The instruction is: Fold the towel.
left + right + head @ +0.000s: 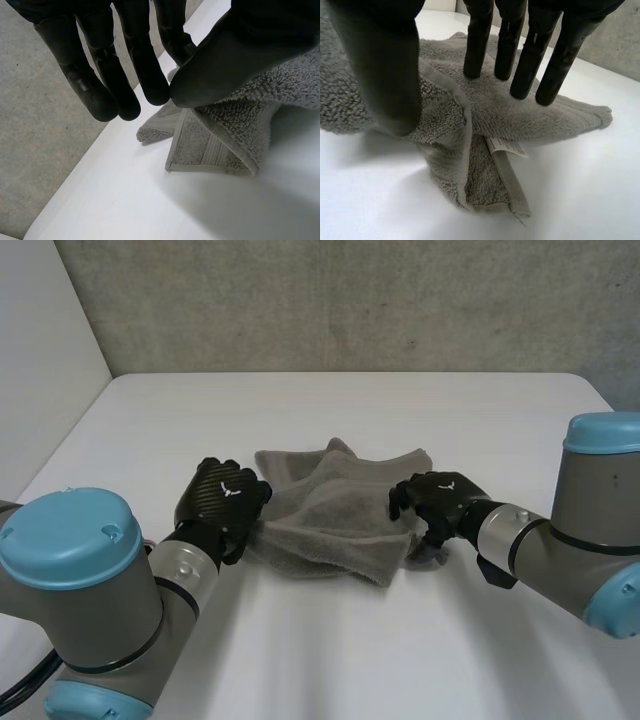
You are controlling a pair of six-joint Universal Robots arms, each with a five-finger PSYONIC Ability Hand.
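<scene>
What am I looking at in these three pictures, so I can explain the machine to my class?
A robot with two arms, each ending in a black hand, works at a white table. The wide picture looks down from a camera between the arms; the other two come from cameras on each wrist, looking along the hand. A grey towel, partly folded and rumpled, lies on the table. The left hand is at one side edge of it, the right hand at the opposite edge. The left hand is closed and seems to grip it; the right has straight fingers, so it doesn't seem to grip it yet.
</scene>
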